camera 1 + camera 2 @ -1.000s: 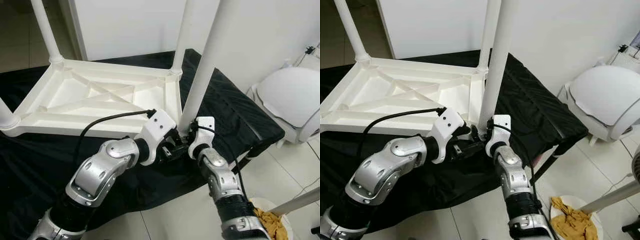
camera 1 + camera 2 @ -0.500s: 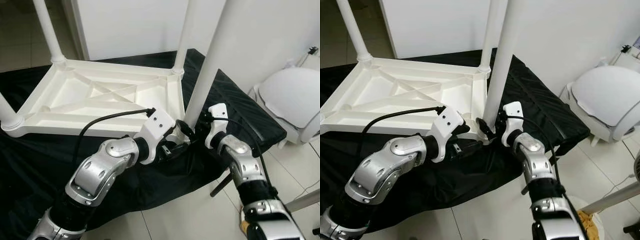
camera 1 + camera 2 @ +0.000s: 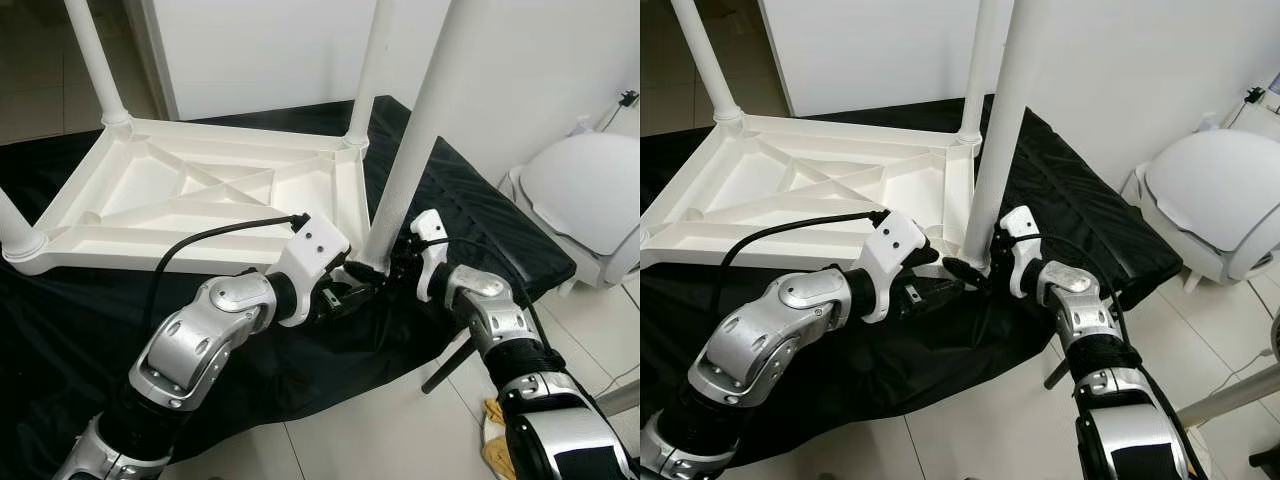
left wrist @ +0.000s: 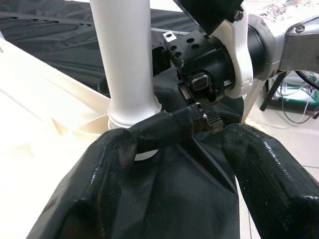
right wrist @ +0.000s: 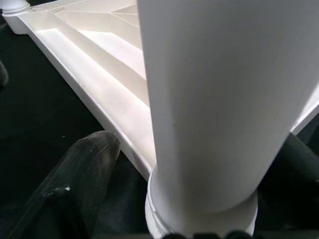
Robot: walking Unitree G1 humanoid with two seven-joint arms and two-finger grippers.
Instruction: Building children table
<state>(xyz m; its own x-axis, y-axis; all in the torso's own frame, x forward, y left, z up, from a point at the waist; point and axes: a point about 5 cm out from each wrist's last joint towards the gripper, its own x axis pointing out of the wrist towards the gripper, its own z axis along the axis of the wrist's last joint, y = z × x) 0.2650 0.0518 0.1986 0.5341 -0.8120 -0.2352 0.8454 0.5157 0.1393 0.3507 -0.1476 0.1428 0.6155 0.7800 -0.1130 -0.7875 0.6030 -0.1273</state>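
Observation:
A white children's table (image 3: pixel 150 262) lies upside down on a black cloth (image 3: pixel 80 330). Its legs stand up, and the near right leg (image 3: pixel 410 150) sits in its corner socket. My right gripper (image 3: pixel 975 265) reaches in from the right at that leg's base. It is open, with one finger (image 5: pixel 79 174) on each side of the leg (image 5: pixel 214 99) and a small gap showing. My left gripper (image 3: pixel 352 288) comes in from the left at the same corner. Its fingers (image 4: pixel 104 184) are spread open and hold nothing, and one right-gripper finger crosses between them.
Three more legs rise from the other corners: far left (image 3: pixel 95 60), far right (image 3: pixel 370 70), near left (image 3: pixel 10 225). A white rounded appliance (image 3: pixel 585 205) stands on the tiled floor to the right. A yellow rag (image 3: pixel 495 450) lies by my right arm.
My right arm has swung from in front of the leg's base round to its right side, the wrist now reaching in sideways. The left gripper has stayed at the corner.

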